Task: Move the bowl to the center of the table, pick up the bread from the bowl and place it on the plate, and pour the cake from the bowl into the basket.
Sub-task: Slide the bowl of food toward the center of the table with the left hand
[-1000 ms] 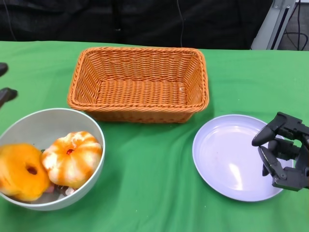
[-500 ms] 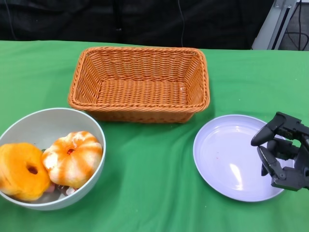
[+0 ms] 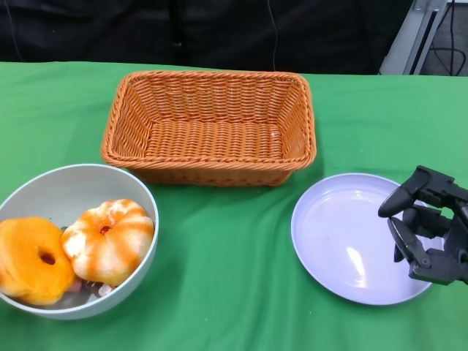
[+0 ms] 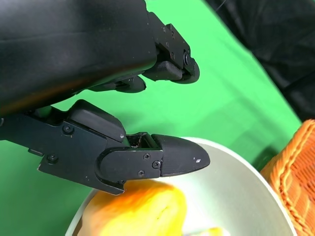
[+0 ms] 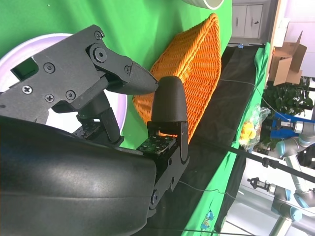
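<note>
Green cloth [image 3: 234, 278], woven basket [image 3: 210, 126].

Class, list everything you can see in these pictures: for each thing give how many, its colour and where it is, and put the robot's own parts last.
Table: one, covered in green cloth, under everything.
Basket: one, orange wicker, empty, at the back centre.
Bowl: one, grey, front left corner.
Pastries: two in the bowl, a plain orange ring towards its left, an orange-and-white striped one to its right.
Plate: one, pale lilac, empty, front right.
Right hand: one, black, fingers closed, holding nothing, over the plate's right edge.
Left hand: one, black, out of the head view; the left wrist view shows it open by the bowl's rim.
</note>
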